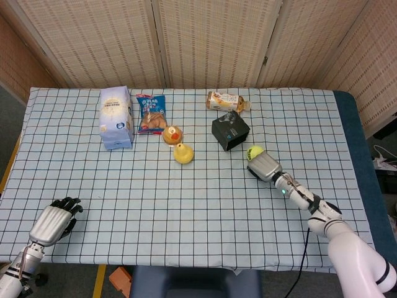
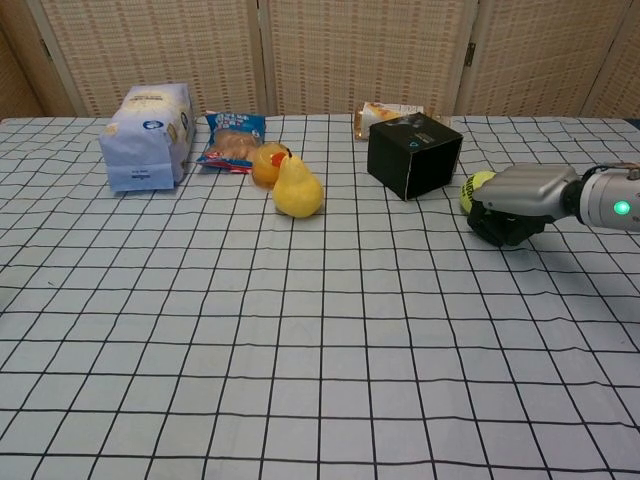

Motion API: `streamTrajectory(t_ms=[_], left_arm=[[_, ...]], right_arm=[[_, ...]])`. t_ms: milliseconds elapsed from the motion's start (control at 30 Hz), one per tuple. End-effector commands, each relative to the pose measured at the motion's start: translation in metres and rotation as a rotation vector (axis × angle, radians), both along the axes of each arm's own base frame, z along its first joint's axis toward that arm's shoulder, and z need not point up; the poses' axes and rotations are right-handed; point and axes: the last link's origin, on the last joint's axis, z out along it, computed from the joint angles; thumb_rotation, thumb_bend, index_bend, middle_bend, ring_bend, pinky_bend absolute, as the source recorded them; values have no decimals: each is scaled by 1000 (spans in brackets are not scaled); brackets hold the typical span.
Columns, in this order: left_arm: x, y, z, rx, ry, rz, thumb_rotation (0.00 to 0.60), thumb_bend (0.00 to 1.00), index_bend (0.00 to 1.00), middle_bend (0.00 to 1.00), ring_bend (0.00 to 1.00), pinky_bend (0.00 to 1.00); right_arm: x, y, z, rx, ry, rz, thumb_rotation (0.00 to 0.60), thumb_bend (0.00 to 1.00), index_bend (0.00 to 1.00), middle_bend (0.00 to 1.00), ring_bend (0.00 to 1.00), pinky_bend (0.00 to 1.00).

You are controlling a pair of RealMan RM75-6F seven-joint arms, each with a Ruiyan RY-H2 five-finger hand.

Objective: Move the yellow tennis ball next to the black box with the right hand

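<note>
The yellow tennis ball lies just to the right of the black box, a small gap apart from it. My right hand is to the right and front of the ball, silver back up. Its dark fingers are curled shut beside the ball and push it. My left hand rests at the table's front left corner, holding nothing, its fingers loosely spread. It shows only in the head view.
A yellow pear and an orange fruit cup stand left of the box. A snack bag, a pale blue bag and a lying bottle line the back.
</note>
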Motion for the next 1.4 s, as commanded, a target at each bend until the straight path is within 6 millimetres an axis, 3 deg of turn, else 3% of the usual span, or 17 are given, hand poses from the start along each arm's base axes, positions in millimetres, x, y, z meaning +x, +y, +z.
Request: streamTrajectory(t_ms=[33, 433, 500, 667, 733, 900, 967, 1167, 1400], left_arm=[[1, 0, 1, 5, 1, -7, 600, 512, 407, 247, 226, 381], [0, 2, 3, 22, -3, -6, 600, 511, 406, 247, 226, 381], [-1, 2, 4, 22, -3, -5, 600, 512, 406, 247, 226, 381], [-1, 2, 4, 24, -6, -1, 600, 512, 405, 247, 226, 381], [-1, 2, 4, 24, -7, -1, 600, 512, 404, 246, 226, 381], [-1, 2, 4, 19, -8, -2, 600, 513, 398, 246, 226, 380], [-1, 2, 4, 19, -9, -2, 600, 513, 396, 246, 226, 381], [-1, 2, 3, 17, -9, -2, 600, 512, 395, 246, 226, 381], [-1, 1, 4, 17, -12, -5, 600, 512, 389, 246, 226, 381]], right_arm=[[5, -4, -4, 4, -3, -3, 600, 908, 1000, 985, 991, 945], [18, -20, -8, -52, -4, 6, 600, 908, 997, 985, 931, 936], [19, -21, -8, -69, -8, 5, 600, 908, 963, 975, 882, 909], [22, -21, -9, -90, -42, 8, 600, 901, 775, 828, 725, 805], [23, -20, -10, -88, -78, -11, 600, 821, 676, 730, 623, 772], [24, -18, -8, -87, -138, -23, 600, 461, 480, 544, 441, 747], [24, -17, -8, -87, -140, -14, 600, 343, 377, 463, 368, 682], [23, -15, -8, -74, -169, -18, 600, 244, 153, 270, 179, 391], [22, -12, -9, -55, -195, -18, 600, 211, 11, 100, 22, 221]])
